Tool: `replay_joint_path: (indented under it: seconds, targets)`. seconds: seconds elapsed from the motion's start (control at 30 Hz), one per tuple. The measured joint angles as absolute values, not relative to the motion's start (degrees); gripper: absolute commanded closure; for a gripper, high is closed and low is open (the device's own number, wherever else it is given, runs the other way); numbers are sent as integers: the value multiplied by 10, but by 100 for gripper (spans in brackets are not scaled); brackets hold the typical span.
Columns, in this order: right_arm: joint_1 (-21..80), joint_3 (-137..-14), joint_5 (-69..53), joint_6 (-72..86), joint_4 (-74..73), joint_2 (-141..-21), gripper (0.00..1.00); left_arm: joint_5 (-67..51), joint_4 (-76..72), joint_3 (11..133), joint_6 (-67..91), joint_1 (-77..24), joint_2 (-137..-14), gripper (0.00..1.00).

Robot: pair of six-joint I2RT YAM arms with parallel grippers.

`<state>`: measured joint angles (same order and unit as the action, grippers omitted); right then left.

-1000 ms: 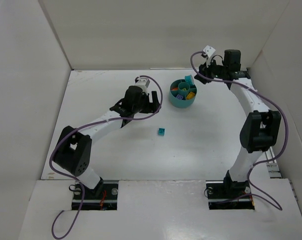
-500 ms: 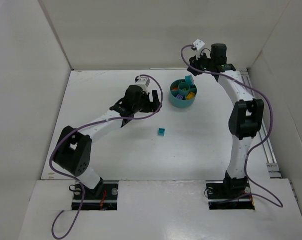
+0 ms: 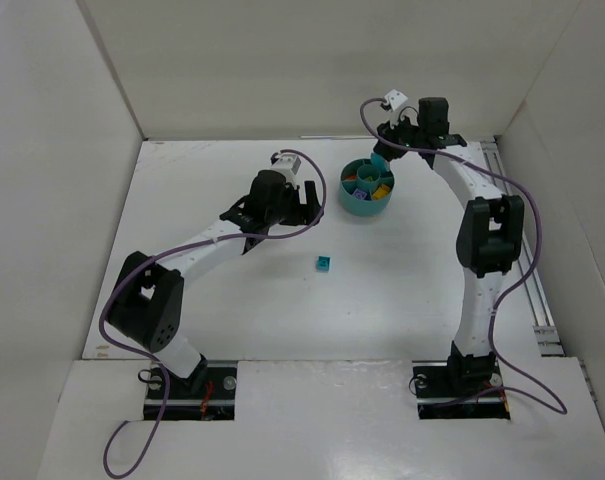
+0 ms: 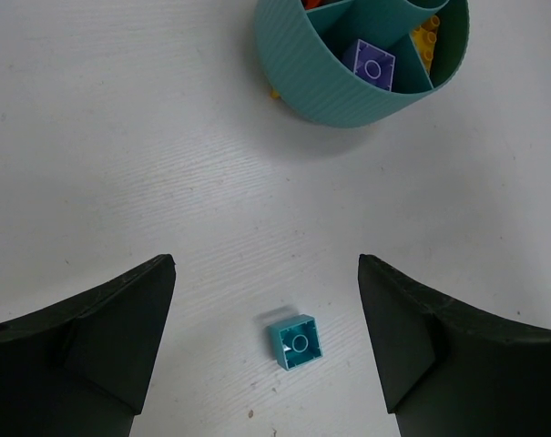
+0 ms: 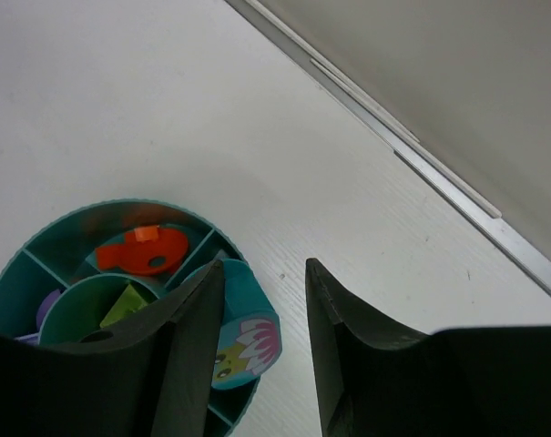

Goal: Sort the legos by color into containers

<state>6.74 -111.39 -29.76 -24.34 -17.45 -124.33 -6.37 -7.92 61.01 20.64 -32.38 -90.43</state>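
Both arms are built alike: the left arm [image 3: 197, 245] and right arm [image 3: 472, 310] have white tubular links joined by bulky black joint housings, the largest at each elbow. Each stands on a black plate, with the left base [image 3: 187, 388] at 7 o'clock and the right base [image 3: 462, 385] at 5 o'clock in the overhead view. The left one carries a small red fleck. A purple cable [image 3: 117, 440] runs in slack loops from each base up to the wrist. A small white camera block [image 3: 287, 162] sits on each black wrist. The left fingers [image 4: 84, 337] and right fingers [image 5: 375, 364] are matte black, flat-faced wedges.
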Motion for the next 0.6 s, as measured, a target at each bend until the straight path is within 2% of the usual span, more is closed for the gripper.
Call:
replay_joint_path:
  seconds: [0.6]
  targets:
    - [60, -981, -341, -253, -162, -1152, 56, -64, -78, 610, 207, -324, -904, 22]
